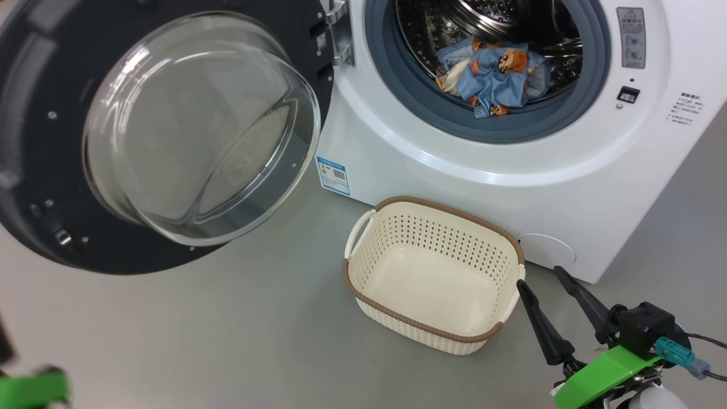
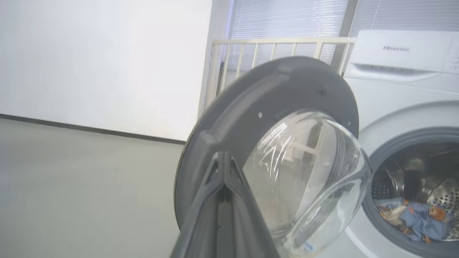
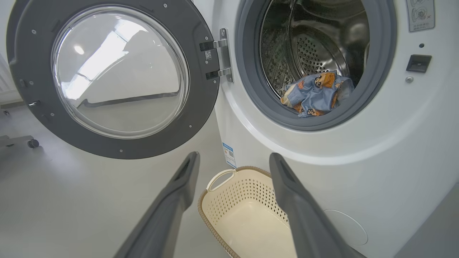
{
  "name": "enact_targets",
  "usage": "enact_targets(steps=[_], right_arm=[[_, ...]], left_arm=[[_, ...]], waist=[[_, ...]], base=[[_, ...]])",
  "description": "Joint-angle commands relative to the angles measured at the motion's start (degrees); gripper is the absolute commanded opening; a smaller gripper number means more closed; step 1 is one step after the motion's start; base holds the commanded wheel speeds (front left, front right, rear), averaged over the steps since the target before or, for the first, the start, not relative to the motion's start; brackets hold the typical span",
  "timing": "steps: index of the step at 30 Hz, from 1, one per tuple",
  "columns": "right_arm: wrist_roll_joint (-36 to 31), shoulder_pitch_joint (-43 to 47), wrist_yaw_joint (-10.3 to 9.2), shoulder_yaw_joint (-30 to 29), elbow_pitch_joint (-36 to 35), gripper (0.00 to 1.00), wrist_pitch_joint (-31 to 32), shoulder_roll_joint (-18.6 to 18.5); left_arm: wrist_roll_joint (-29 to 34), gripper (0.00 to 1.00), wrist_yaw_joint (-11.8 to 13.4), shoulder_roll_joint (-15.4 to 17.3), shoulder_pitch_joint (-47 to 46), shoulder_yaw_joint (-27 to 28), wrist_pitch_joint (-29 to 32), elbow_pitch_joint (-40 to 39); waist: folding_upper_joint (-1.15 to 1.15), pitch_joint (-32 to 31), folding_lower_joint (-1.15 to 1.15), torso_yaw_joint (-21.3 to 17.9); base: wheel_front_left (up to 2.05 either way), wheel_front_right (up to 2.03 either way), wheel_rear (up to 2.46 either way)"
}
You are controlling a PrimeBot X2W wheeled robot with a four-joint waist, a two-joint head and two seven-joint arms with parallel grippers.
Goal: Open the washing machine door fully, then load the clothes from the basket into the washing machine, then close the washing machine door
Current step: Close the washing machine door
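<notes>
The washing machine door (image 1: 34, 142), a glossy black rim around bulging glass, stood open. Crumpled blue printed clothes (image 1: 494, 74) lay in the perforated steel drum (image 1: 500, 11) of the washing machine (image 1: 431, 165). The perforated cream basket (image 1: 431, 207) sat on the grey floor (image 1: 227, 329). Jaws of the right gripper (image 1: 539, 278) gaped empty beside it; those of the left gripper (image 2: 223, 161) met, holding nothing.

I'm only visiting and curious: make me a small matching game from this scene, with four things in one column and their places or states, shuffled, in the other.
Things:
1. washing machine door
2. clothes
3. basket
4. right gripper

Places or states:
A. empty, standing on the floor
B. fingers apart, beside the basket
C. lying in the drum
D. swung open

Pairs: 1-D, 2-C, 3-A, 4-B
</notes>
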Motion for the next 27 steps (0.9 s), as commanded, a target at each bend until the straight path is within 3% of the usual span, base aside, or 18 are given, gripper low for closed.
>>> enact_targets(steps=[1,7,15,17,20,23,24,27], right_arm=[[-0.1,-0.1,0.09,0.64,-1.58,1.0,-0.28,-0.36],[-0.48,0.19,0.09,-0.14,-1.95,1.0,-0.28,-0.24],[-0.78,-0.25,0.09,-0.22,-2.34,1.0,-0.28,-0.87],[-0.8,-0.38,0.09,-0.21,-2.38,1.0,-0.28,-0.99],[-0.94,-0.63,0.09,-0.12,-2.62,1.0,-0.28,-1.2],[-1.09,-0.95,0.09,0.12,-2.9,1.0,-0.28,-1.46],[-1.2,-1.2,0.09,0.34,-2.95,1.0,-0.28,-1.68],[-1.24,-1.55,0.09,0.48,-2.96,1.0,-0.28,-2.07]], left_arm=[[-1.18,0.0,-0.38,3.5,-4.36,3.52,-0.36,-2.64],[-8.21,0.0,-0.99,14.3,-16.99,9.47,-0.36,-0.54],[-23.61,0.0,-1.05,28.82,-32.51,8.34,2.83,19.91],[-25.09,0.0,-1.05,30.38,-34.28,8.1,3.72,23.05],[-31.12,0.0,-1.05,34.24,-39.57,7.51,8.66,31.98],[-37.08,0.0,-1.06,36.74,-43.4,5.78,16.75,38.73],[-40.21,0.0,-1.06,38.12,-44.83,4.62,22.1,42.36],[-42.23,0.0,-1.06,39.32,-45.88,3.64,26.68,45.71]], waist=[[0.0,0.38,0.0,-0.6],[0.0,1.62,0.0,-2.81],[0.0,3.91,0.0,-5.89],[0.0,4.2,0.0,-6.17],[0.0,5.15,0.0,-6.97],[0.0,6.28,0.0,-7.62],[0.0,7.09,0.0,-8.03],[0.0,7.92,0.0,-8.31]], base=[[0.0,0.0,0.0],[0.0,0.0,0.0],[0.0,0.0,0.0],[0.0,0.0,0.0],[0.0,0.0,0.0],[0.0,0.0,0.0],[0.0,0.0,0.0],[0.0,0.0,0.0]])
